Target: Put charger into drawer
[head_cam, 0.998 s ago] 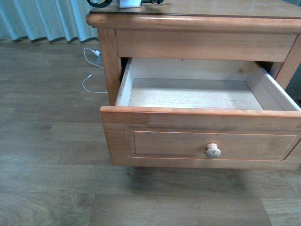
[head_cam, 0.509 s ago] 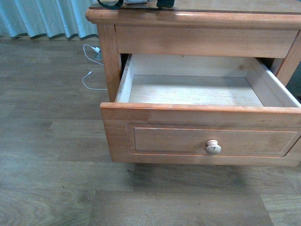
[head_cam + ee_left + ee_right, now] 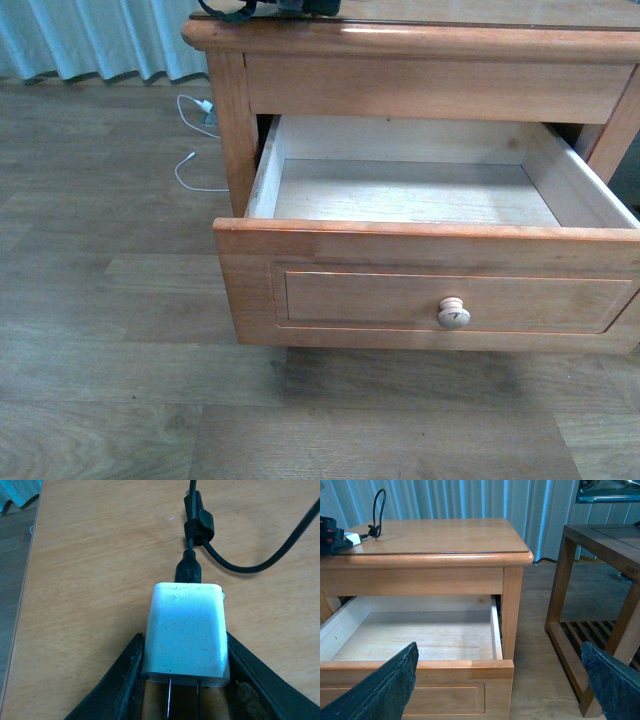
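My left gripper [image 3: 183, 639] shows two black wedge-shaped left fingers [image 3: 122, 682], their inner faces scuffed brown and crumbly. My right gripper [image 3: 498, 650] has matte charcoal right fingers [image 3: 385, 690], grainy-surfaced, tapering to blunt tips.

The drawer [image 3: 350, 300] stands pulled out, its front part open from above; the nightstand top [image 3: 420, 40] overhangs its back.

charger [image 3: 186, 632]: smooth white plastic | cable [image 3: 189, 569]: matt black | drawer [image 3: 380, 300]: varnished light wood, bare pale interior
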{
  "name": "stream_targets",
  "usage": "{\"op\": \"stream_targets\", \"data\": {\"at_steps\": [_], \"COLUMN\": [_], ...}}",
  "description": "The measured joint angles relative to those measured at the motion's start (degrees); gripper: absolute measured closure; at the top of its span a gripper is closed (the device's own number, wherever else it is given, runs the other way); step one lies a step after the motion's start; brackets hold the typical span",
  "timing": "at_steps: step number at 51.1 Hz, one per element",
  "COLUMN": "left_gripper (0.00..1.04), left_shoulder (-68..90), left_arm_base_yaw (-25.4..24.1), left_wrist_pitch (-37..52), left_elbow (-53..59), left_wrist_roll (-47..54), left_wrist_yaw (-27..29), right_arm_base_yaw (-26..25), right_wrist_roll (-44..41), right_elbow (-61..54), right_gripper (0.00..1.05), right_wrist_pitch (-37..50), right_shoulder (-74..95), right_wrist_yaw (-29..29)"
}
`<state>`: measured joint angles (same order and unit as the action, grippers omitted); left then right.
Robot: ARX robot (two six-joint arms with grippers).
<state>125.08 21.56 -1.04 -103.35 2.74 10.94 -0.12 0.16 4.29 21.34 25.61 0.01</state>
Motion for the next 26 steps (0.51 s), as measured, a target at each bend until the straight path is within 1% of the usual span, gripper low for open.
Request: {"op": "stream_targets", "data": {"at_steps": [12,26], "left_gripper": [0.65,0.65], "left_shoulder": [-5.7,-15.9], "left_arm_base_yaw": [1.3,6.2], "left_wrist_pitch": [3.9,9.5], "left_elbow": [8.4,22.3], "left_wrist_roll": [-1.2,-1.9], "left_wrist_yaw": [-3.2,-8.3], "right_arm_base_yaw": [0.0,0.0], "right_wrist_roll": [0.0,0.0], "right_elbow": [0.0,0.0], "right_gripper": [0.08,0.08], "right_wrist_pitch": [0.0,0.0], "right_shoulder": [0.0,0.0], "right_wrist_yaw": [0.0,0.0]}}
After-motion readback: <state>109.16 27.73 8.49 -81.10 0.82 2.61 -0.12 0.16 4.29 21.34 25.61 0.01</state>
